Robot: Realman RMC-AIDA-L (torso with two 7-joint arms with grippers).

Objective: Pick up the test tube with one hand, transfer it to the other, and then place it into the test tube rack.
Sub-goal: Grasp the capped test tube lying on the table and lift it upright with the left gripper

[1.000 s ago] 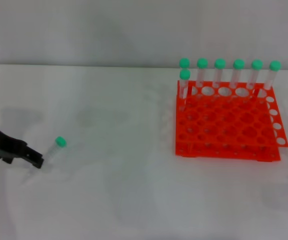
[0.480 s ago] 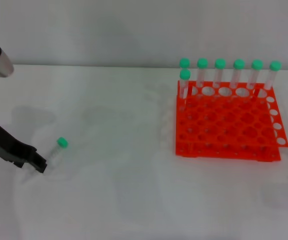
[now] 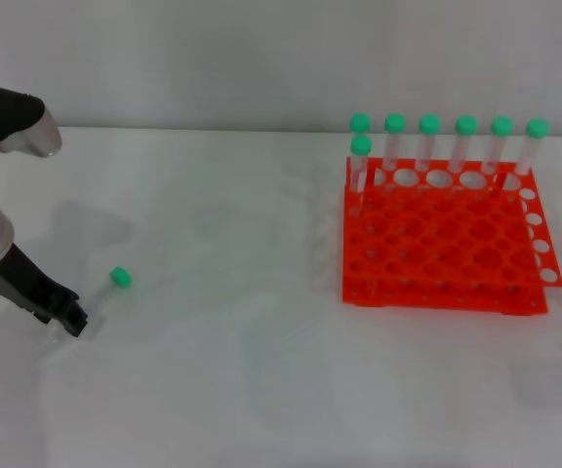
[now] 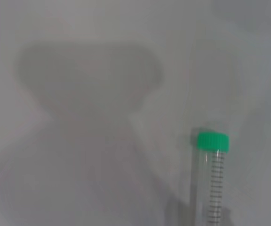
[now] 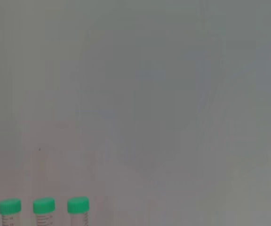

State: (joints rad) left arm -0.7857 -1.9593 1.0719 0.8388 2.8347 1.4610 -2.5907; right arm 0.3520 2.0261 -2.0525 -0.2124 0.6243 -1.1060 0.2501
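The test tube (image 3: 117,279) lies on the white table at the left, with its green cap pointing away from my left gripper (image 3: 70,321). The gripper's black tip sits low at the tube's clear end. I cannot see whether it touches the tube. In the left wrist view the test tube (image 4: 212,174) shows close up, cap and printed scale visible, without any fingers. The orange-red test tube rack (image 3: 437,255) stands at the right. My right gripper is out of view.
Several green-capped tubes (image 3: 429,141) stand upright along the rack's back rows. Three of their caps (image 5: 43,207) appear in the right wrist view. A pale wall runs behind the table's far edge.
My left arm has swung further into view, so its wrist with the lit green ring now shows. The gripper tip and the tube have barely shifted.
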